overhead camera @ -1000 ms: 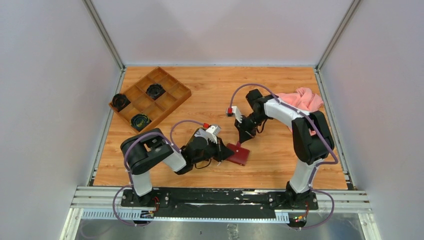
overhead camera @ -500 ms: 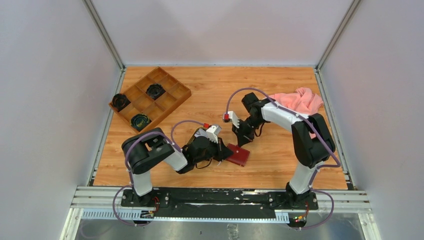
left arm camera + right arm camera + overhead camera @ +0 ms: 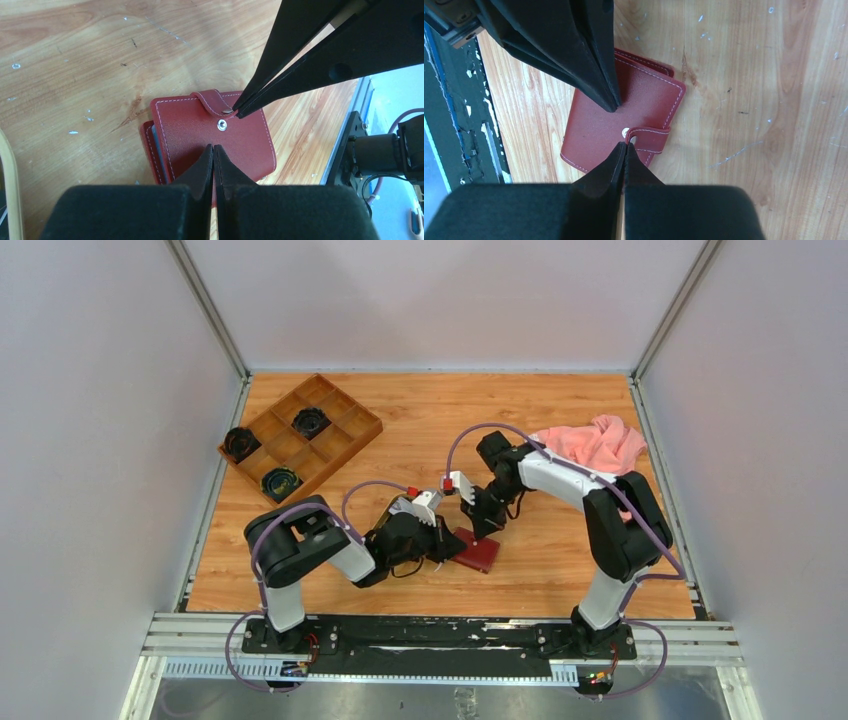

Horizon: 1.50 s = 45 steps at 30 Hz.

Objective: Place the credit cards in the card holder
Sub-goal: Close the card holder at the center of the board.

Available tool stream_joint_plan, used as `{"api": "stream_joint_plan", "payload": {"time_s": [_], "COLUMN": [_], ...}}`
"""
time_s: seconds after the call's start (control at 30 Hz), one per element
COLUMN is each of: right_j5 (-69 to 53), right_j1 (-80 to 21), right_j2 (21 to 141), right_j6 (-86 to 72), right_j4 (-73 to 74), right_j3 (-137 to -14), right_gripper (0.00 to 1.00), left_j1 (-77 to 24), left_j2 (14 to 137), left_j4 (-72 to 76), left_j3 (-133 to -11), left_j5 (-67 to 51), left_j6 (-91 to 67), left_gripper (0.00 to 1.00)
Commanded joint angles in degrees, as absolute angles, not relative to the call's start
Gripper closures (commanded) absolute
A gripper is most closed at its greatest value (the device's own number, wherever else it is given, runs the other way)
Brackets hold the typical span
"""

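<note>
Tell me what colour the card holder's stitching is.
White, on the dark red card holder; clearest from the left wrist.

Pale grey walls [image 3: 440, 300] L/R + back, alum. corner posts [image 3: 205, 305], wood tabletop [image 3: 420, 410], even light

No text, brand, number or sign readable in any view. Plain cover on the card holder [image 3: 245, 145], just stitching and snap. Anything on the wooden box [image 3: 340, 440] too small to tell.
</note>
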<state>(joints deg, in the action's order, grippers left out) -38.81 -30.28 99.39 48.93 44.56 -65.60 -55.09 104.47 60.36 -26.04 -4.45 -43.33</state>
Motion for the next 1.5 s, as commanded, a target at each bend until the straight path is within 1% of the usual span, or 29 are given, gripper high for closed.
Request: {"api": "stream_joint_plan", "payload": {"time_s": [0.0,0.33,0.53,0.77,1.03,1.47], "right_j5": [-36.36,-32.83,-33.55,-35.14,-34.34,-37.52], "right_j1": [-31.84,-33.73,-34.35,-34.55,-34.47,-33.32], "right_j2": [100.15,100.36,99.98,99.74,97.62,93.90], "right_j6": [50.57,50.77,50.46,49.93,50.09,51.06], "right_j4": [45.82,44.15,43.42,43.42,41.56,40.48], "right_j3": [-64.36,-63.04,-62.63,-62.13,-60.23,-58.45], "right_gripper": [1.00,1.00,1.00,1.00,1.00,1.00], "left_j1": [-54.76,-54.76,-54.60,-54.23,-53.82,-53.61], "left_j2": [105.91,106.26,106.72,107.77,111.79,112.50], "left_j4": [59.94,60.99,62.12,67.83,78.42,79.69], "left_j3": [-26.10,-25.89,-25.55,-23.01,-19.84,-19.78], "left_j5": [-3.51,-4.04,-4.22,-3.45,-3.71,-4.48], "left_j6": [-42.92,-43.07,-43.60,-46.09,-50.60,-51.06], "left_gripper": [1.00,1.00,1.00,1.00,1.00,1.00]}}
